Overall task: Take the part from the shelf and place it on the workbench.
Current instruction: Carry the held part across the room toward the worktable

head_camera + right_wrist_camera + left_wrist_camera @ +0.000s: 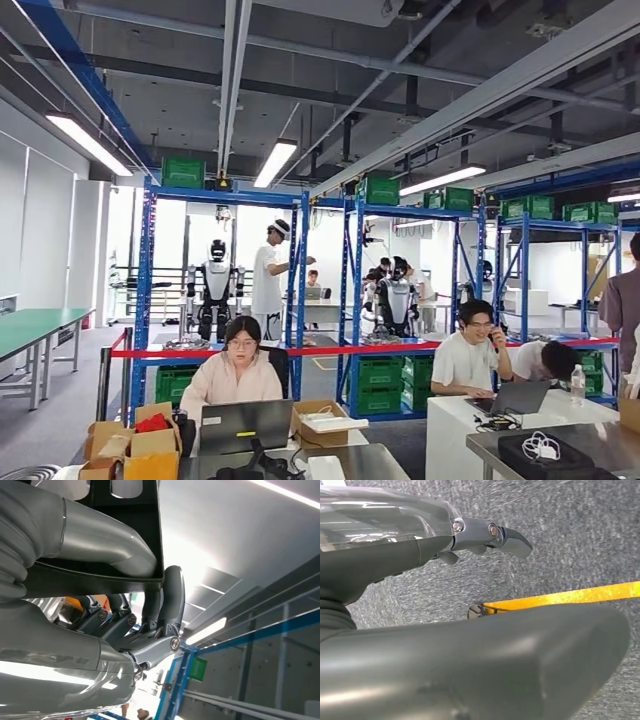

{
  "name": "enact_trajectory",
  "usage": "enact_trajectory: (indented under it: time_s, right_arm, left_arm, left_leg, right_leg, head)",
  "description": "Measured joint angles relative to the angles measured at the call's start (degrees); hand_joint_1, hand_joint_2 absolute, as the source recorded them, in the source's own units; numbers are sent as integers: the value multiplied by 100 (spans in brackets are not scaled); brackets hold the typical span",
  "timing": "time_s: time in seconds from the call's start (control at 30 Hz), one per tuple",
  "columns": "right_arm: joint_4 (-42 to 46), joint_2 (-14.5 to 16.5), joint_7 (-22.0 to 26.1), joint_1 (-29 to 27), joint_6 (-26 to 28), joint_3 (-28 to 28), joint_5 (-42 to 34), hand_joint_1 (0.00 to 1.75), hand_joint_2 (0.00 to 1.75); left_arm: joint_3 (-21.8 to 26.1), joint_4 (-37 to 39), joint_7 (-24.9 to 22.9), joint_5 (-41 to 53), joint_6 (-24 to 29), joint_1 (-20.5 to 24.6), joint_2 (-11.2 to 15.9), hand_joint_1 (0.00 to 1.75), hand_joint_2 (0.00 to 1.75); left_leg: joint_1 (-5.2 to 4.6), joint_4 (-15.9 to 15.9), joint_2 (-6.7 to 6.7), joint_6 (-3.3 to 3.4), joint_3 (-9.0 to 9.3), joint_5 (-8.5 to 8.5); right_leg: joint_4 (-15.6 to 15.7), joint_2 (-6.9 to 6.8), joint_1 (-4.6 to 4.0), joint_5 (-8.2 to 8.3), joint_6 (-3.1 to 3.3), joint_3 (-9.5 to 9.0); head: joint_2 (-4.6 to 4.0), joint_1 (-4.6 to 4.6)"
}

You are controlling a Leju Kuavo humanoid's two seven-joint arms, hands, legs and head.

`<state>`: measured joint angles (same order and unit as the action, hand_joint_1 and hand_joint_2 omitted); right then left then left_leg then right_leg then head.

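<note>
Left hand (433, 545) hangs over grey floor (565, 535), fingers (510, 539) extended, nothing between them; yellow floor line (565, 596) beyond fingertips. Right hand (124, 625) grips black part (124, 540): thumb above plate, fingers (171, 597) curled under edge. Blue shelf (226, 290) ahead.
</note>
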<state>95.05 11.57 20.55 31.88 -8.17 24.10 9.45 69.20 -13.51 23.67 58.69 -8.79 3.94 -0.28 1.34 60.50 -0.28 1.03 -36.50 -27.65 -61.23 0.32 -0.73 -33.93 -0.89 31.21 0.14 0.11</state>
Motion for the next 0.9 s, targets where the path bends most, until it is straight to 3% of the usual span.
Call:
enact_trajectory:
  time_s: [0.1, 0.13, 0.17, 0.23, 0.3, 0.43, 0.5, 0.53, 0.6, 0.63, 0.67, 0.7, 0.77, 0.8, 0.83, 0.9]
  right_arm:
    - [9, -123, 17, -44, 25, -116, -50, 175, 175]
    - [9, -168, 25, -73, 25, -153, -65, 175, 175]
    - [10, -205, 32, -97, 20, -183, -76, 175, 175]
    - [18, -254, 47, -121, 7, -222, -94, 175, 175]
    - [28, -274, 59, -124, -3, -251, -109, 175, 175]
    - [65, -269, 60, -127, -17, -271, -111, 175, 175]
    - [84, -252, 51, -89, -22, -271, -105, 175, 175]
    - [85, -245, 42, -61, -24, -273, -105, 175, 175]
    - [67, -240, 14, -11, -31, -282, -120, 175, 175]
    - [50, -243, -2, -2, -36, -292, -128, 175, 175]
    - [32, -246, -15, 1, -43, -305, -135, 175, 175]
    - [19, -251, -21, 3, -50, -320, -140, 175, 175]
    - [4, -264, -27, 17, -60, -352, -160, 175, 175]
    - [-1, -273, -31, 34, -66, -373, -174, 175, 175]
    - [-6, -282, -35, 53, -73, -396, -190, 175, 175]
    - [-13, -302, -45, 83, -90, -432, -213, 175, 175]
  left_arm:
    - [-1, 0, 14, 51, 20, 10, -17, 0, 0]
    - [-1, 0, 18, 63, 24, 6, -22, 0, 0]
    - [-2, 0, 24, 73, 25, 1, -26, 0, 0]
    - [-2, 0, 39, 84, 27, 1, -38, 0, 0]
    - [-2, 0, 52, 87, 26, 17, -48, 0, 0]
    - [-3, 0, 62, 75, 20, 33, -57, 0, 0]
    - [-4, 0, 61, 67, 8, 38, -61, 0, 0]
    - [-3, 0, 59, 63, 0, 40, -61, 0, 0]
    - [-2, 0, 47, 55, -10, 34, -60, 0, 0]
    - [-2, 0, 36, 51, -8, 25, -60, 0, 0]
    - [-2, 0, 24, 49, -7, 17, -60, 0, 0]
    - [-2, 0, 13, 48, -2, 12, -60, 0, 0]
    - [-1, 0, -1, 48, 11, 10, -60, 0, 0]
    - [1, 0, -3, 48, 17, 13, -60, 0, 0]
    - [3, 0, -4, 50, 21, 16, -60, 0, 0]
    - [4, 0, -4, 57, 22, 16, -60, 0, 0]
  left_leg:
    - [1, -5, -1, 44, 87, -79]
    - [0, -5, -1, 42, 125, -111]
    - [0, -5, -2, 37, 171, -146]
    - [-1, -8, -6, 15, 285, -227]
    - [-3, -25, -10, -26, 364, -293]
    - [12, -87, 0, -147, 405, -342]
    - [12, 107, 5, -178, 341, -464]
    - [12, 384, 6, -182, 202, -585]
    - [6, 1139, 5, -196, -243, -832]
    - [5, 1399, 5, -203, -432, -857]
    - [5, 1465, 5, -206, -534, -774]
    - [6, 1299, 6, -203, -518, -575]
    - [2, 616, 7, -181, -282, -88]
    - [-5, 301, 6, -164, -156, 56]
    - [-15, 112, 5, -145, -79, 111]
    - [-38, 5, 0, -99, -40, 66]
  right_leg:
    - [-1138, -4, 41, -360, -68, 673]
    - [-1356, -4, 48, -342, -79, 856]
    - [-1352, -4, 53, -205, -85, 940]
    - [-730, -3, 54, 325, -70, 808]
    - [-89, -1, 24, 667, -17, 578]
    - [213, 7, -13, 631, 117, 441]
    - [302, -2, 10, 625, 187, 343]
    - [326, -12, 18, 610, 217, 294]
    - [333, -20, 10, 552, 259, 223]
    - [332, -18, 6, 520, 266, 186]
    - [332, -12, 3, 485, 267, 142]
    - [332, -6, 3, 446, 260, 88]
    - [329, 0, 0, 349, 226, -30]
    - [318, 4, -9, 303, 197, -69]
    - [312, 5, -16, 270, 169, -87]
    - [314, 8, -24, 234, 114, -88]
  head:
    - [0, -1]
    - [0, -1]
    - [-1, -1]
    - [-1, -2]
    - [2, -4]
    - [5, -13]
    - [5, -14]
    - [4, -14]
    - [3, -13]
    - [2, -13]
    - [2, -13]
    - [1, -13]
    - [1, -14]
    - [0, -14]
    - [0, -13]
    - [-1, -11]
